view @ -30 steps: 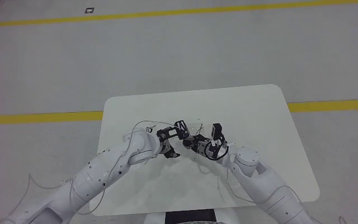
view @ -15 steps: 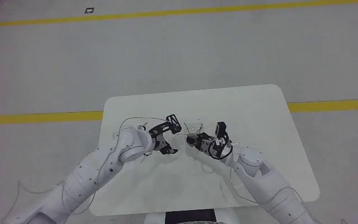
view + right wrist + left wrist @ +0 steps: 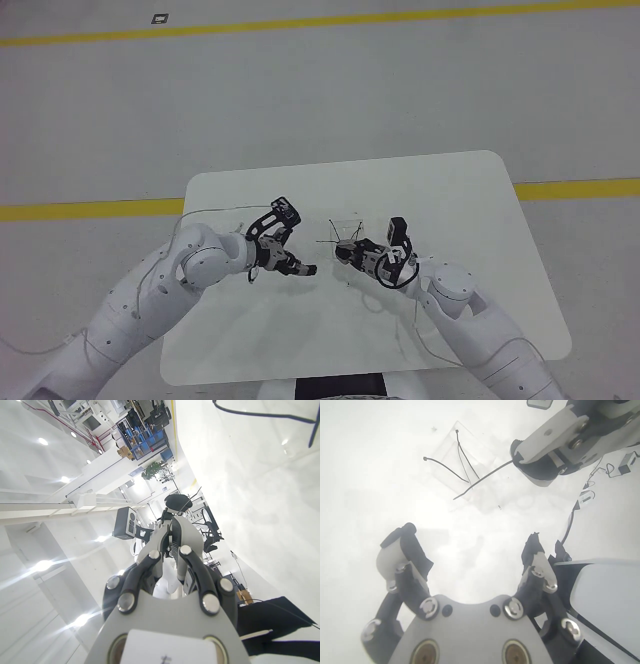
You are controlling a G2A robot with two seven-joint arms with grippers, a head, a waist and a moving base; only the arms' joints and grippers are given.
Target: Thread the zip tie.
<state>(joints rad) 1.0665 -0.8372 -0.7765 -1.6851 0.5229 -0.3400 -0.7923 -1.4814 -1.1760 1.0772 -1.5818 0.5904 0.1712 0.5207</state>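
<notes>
The thin black plastic zip tie [image 3: 482, 479] is pinched by one end in the right gripper's [image 3: 516, 461] closed fingers, its tail jutting beyond the fingertips. The left gripper [image 3: 471, 532] gapes empty, well apart from it.

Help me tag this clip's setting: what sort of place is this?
Probably a large factory-style hall or robotics lab: a white table stands on a grey floor marked with yellow lines, with blue storage racks and high ceiling lights behind.
</notes>
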